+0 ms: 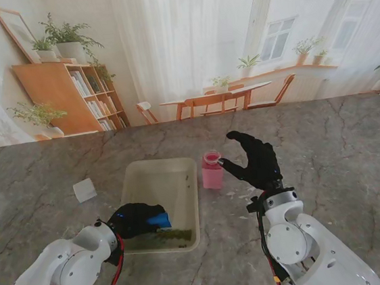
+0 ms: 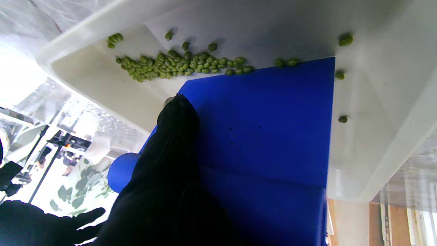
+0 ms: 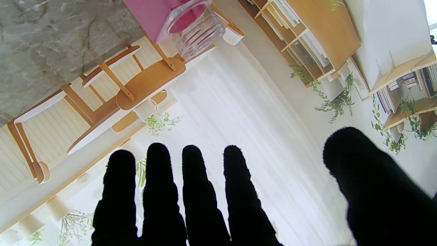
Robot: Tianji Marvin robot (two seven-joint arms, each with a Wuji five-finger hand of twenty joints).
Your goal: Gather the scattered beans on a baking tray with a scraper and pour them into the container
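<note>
The tray (image 1: 180,177) sits mid-table, and everything else is placed from it. At its near edge, the left hand (image 1: 135,219) grips the blue scraper (image 1: 159,220), blade down inside the tray. In the left wrist view the scraper (image 2: 263,130) fills the middle, a black finger (image 2: 177,116) pressed on its face, its edge resting on the tray floor. Just past that edge lie the beans (image 2: 181,63), heaped in a line against the tray's wall, with a few strays beside the blade and at the corner. From the stand they show as a dark green band (image 1: 161,239) along the tray's near wall.

Right of the tray, slightly farther from me, the right hand (image 1: 253,162) hovers with fingers spread, holding nothing; its wrist view shows four fingers (image 3: 201,191) and the thumb apart. Just beyond its thumb, beside the tray's far right corner, stands the pink container (image 1: 212,170), upright. A small white block (image 1: 84,190) lies well left of the tray.
</note>
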